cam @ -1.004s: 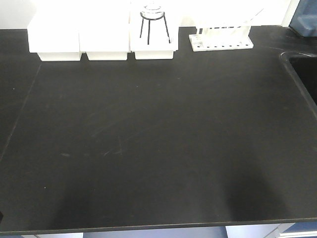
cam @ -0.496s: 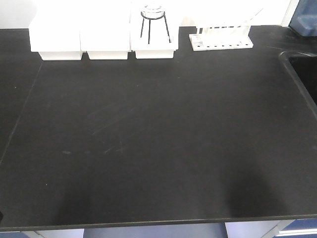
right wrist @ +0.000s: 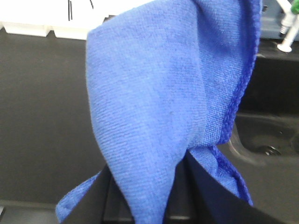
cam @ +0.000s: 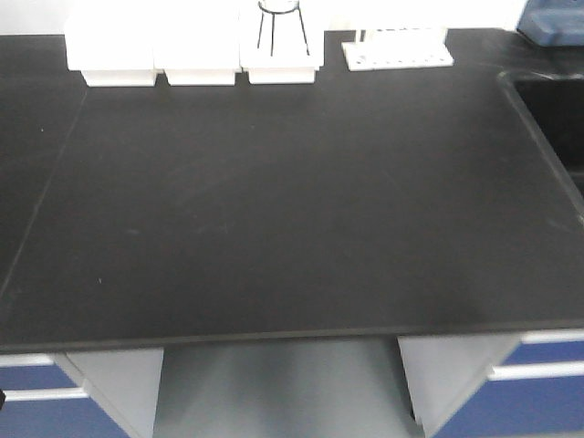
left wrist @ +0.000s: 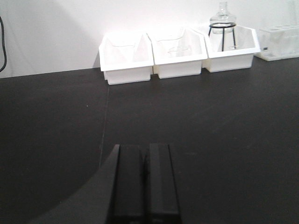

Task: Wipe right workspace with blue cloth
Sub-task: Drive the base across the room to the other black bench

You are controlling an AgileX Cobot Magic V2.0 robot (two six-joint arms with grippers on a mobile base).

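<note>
1. Since the blue cloth [right wrist: 159, 93] hangs in the air, pinched at a fold between the jaws of the right gripper [right wrist: 183, 161], the wiping seems not yet begun. This looks like the carrying step.
2. To do it well, I would hold that pinch firm and bring the cloth over the right workspace, which I can see in the front view. I would then lower it until the loose bulk lies flat, and press only lightly.
3. The right arm holds its wrist above the bench [right wrist: 42, 116], towards the right-hand edge. The cloth spreads across the wrist camera and hides most of what lies ahead.
4. Just to the right is the sink [right wrist: 268, 140]. A trailing hem could catch on its rim, so it is worth steering clear.
5. The left gripper [left wrist: 145, 154] has its fingers pressed together with nothing between them. It seems low over the bench and points at the far edge.
6. Along that far edge stand three white bins [left wrist: 177, 51], well apart from both grippers.
</note>
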